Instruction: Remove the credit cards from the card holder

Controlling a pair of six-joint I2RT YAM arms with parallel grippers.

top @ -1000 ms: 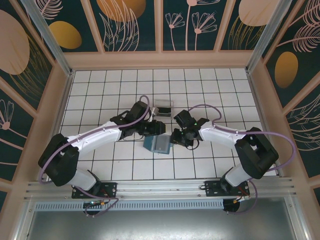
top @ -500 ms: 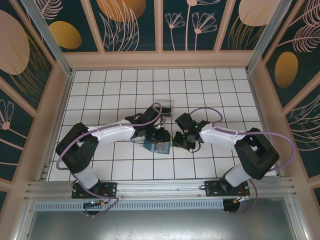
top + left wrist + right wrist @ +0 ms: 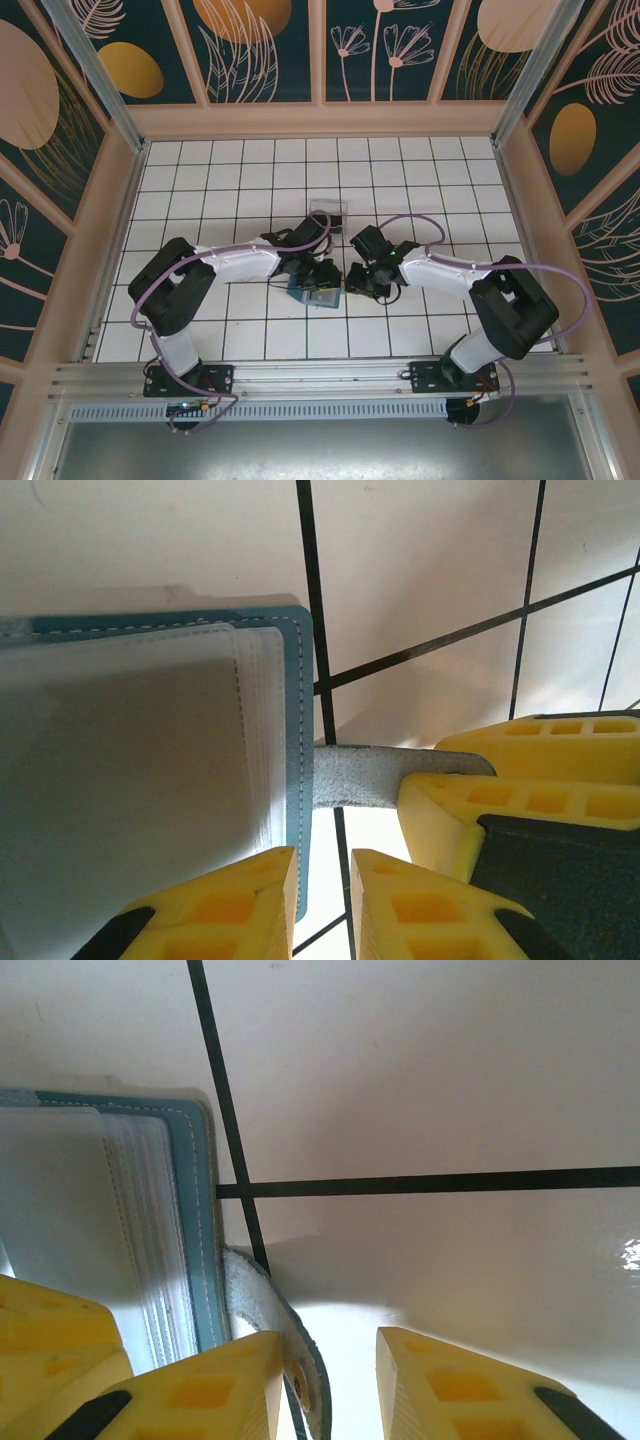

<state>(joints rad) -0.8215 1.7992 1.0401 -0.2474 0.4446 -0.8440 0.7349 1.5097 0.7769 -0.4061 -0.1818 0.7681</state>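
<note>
Tiled table (image 3: 220, 170), card holder (image 3: 312, 293), seemingly clear tray (image 3: 327, 210)

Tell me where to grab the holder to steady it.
Grip the grey strap jutting from the holder's teal edge, coming from the right, where the right gripper has it between its fingers. It sticks out free and narrow; the body lies flat and looks too wide.

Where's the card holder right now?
In the top external view the card holder lies near the middle of the tiled floor, under the left gripper and to the left of the right gripper, just on the near side of the clear tray.
</note>
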